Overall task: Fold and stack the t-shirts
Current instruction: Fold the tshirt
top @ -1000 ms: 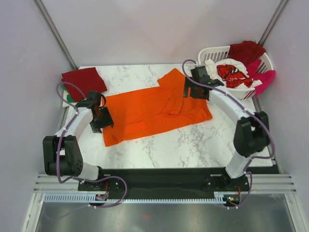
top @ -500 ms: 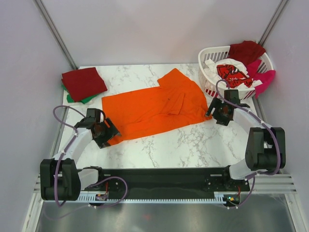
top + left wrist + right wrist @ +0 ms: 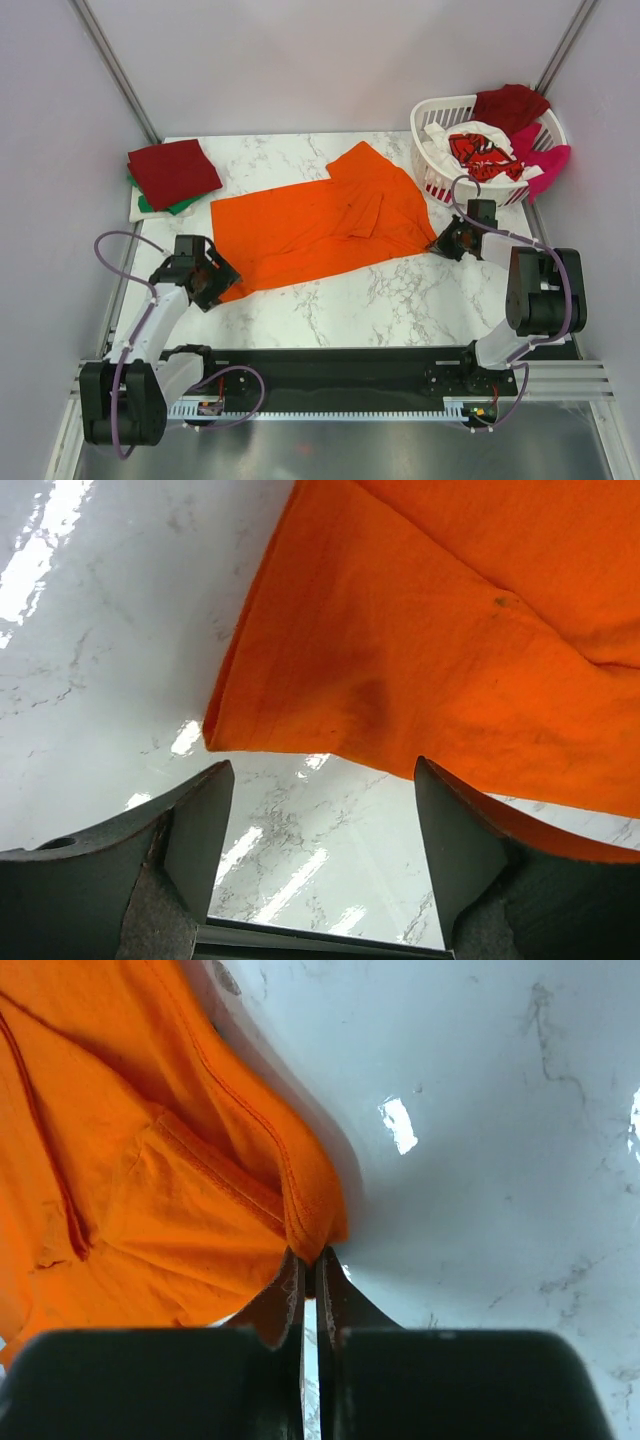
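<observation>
Now: one corner pinched

Right gripper (image 3: 315,1260) pinches the collar-end corner of the orange t-shirt (image 3: 320,225). Left gripper (image 3: 322,768) stands spread, the left corner just ahead. The shirt's long axis runs across the table (image 3: 400,295), arm to arm.

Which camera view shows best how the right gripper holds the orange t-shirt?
The right wrist view: the right gripper is shut on the collar-end corner of the orange t-shirt. The top view shows it small, the pinch unclear. The left wrist view shows only another shirt corner.
</observation>
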{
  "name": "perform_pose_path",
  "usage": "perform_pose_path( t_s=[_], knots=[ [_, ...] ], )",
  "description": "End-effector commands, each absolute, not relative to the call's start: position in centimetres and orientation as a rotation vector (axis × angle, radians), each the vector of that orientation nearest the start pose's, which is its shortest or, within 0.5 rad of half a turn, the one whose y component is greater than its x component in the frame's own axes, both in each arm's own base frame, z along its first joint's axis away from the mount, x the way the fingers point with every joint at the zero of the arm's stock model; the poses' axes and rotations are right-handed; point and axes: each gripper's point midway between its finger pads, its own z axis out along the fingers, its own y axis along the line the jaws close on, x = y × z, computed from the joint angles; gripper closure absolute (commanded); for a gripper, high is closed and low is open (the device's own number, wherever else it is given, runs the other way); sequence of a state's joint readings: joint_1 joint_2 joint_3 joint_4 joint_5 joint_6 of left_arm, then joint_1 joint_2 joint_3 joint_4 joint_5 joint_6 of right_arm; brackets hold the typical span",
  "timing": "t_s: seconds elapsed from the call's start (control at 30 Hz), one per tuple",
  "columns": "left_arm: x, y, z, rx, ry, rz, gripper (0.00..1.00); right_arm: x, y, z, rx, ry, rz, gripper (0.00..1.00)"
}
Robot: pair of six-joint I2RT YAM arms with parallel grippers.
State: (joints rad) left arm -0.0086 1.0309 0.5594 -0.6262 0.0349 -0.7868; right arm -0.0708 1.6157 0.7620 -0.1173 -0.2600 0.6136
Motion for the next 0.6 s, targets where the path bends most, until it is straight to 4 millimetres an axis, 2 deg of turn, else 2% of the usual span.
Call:
perform_pose_path(
  t_s=[0.0,0.17,0.3,0.4,0.57],
  knots=[
    [21.9,-2.1,5.0,-1.114,2.392,-0.213,0.2,35.4,3.6,1.8,0.797,2.401,0.553,1.0],
    [21.5,-1.7,4.9,-1.137,2.377,-0.182,0.25,35.5,3.7,2.7,0.785,2.377,0.566,1.0],
    [20.7,-1.9,3.1,-1.178,2.445,-0.152,0.32,35.7,3.6,3.2,0.78,2.361,0.565,1.0],
    [20.4,-1.8,2.1,-1.187,2.465,-0.12,0.32,35.8,3.7,3.4,0.779,2.357,0.574,1.0],
    [21.1,-1.6,1.5,-1.168,2.465,-0.106,0.31,35.8,2.5,3.7,0.819,2.327,0.549,1.0]
  ],
)
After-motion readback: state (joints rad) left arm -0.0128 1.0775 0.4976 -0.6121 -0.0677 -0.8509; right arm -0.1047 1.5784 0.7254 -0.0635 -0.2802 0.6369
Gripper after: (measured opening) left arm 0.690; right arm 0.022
